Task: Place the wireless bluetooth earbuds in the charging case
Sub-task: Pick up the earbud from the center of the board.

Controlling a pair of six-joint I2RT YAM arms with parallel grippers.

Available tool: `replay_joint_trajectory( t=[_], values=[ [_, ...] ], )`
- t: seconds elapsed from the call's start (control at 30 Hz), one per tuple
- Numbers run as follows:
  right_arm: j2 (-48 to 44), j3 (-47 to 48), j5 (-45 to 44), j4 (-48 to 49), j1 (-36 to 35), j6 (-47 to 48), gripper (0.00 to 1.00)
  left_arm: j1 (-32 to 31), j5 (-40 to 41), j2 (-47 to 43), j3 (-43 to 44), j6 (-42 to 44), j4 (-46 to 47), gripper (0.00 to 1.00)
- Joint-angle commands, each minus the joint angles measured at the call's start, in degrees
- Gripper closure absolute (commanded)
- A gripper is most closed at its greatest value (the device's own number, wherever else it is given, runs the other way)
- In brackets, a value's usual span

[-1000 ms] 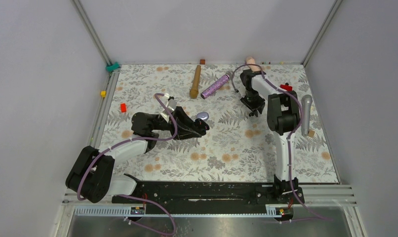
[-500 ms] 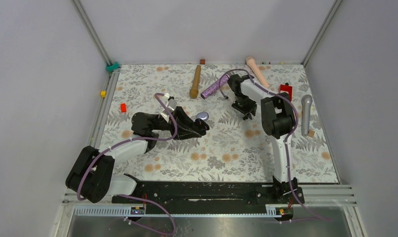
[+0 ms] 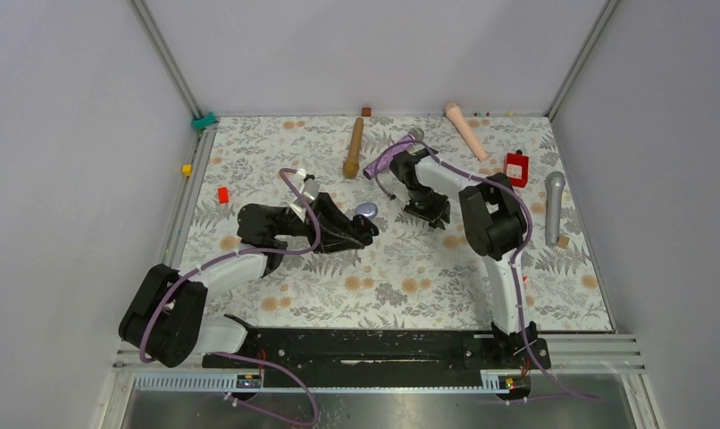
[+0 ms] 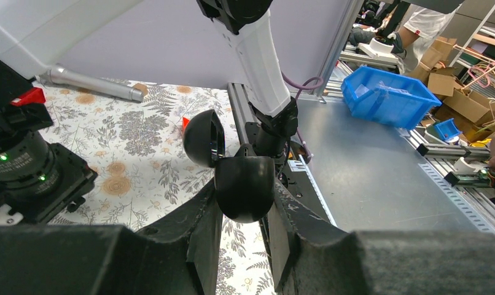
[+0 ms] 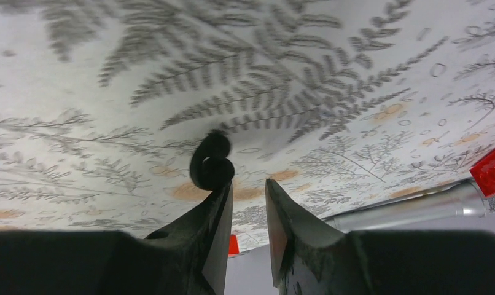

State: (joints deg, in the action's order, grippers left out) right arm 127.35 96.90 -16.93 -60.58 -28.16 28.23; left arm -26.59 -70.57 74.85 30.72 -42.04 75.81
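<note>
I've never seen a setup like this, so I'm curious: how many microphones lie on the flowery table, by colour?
Brown microphone: 1
Purple glitter microphone: 1
Pink microphone: 1
Silver microphone: 1
Total: 4

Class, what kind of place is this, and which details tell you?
Probably a robotics lab: a robot mounting rail, grey enclosure walls, and a blue parts bin and cardboard boxes beyond.

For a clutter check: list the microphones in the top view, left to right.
brown microphone → purple glitter microphone → pink microphone → silver microphone
</note>
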Motion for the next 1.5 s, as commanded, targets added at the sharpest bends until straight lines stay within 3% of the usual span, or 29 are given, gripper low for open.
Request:
replay_joint_trajectory(
  t=[0.0, 0.33, 0.57, 0.8, 1.47],
  values=[
    [-3.86, -2.22, 2.26, -1.84, -3.28, -0.67, 0.67, 0.05, -1.01, -0.08, 0.66, -0.19, 4.16, 1.0],
    [-8.14, -2.79, 4.69, -2.43, -7.74, -2.99, 0.67, 0.1, -1.07, -0.22, 0.73, -0.76, 4.72, 1.0],
    [-12.6, -2.31, 5.02, 2.48, -7.74, -7.15, 0.63, 0.05, -1.02, -0.21, 0.74, -0.89, 4.86, 1.0],
    [-10.25, -3.68, 1.68, 7.1, -6.71, -11.67, 0.67, 0.07, -1.12, -0.85, 0.65, -0.94, 4.96, 1.0],
    [-4.15, -5.14, -2.37, 7.84, -6.28, -13.96, 0.59, 0.05, -1.16, -0.76, 0.52, -1.11, 5.4, 1.0]
  ],
)
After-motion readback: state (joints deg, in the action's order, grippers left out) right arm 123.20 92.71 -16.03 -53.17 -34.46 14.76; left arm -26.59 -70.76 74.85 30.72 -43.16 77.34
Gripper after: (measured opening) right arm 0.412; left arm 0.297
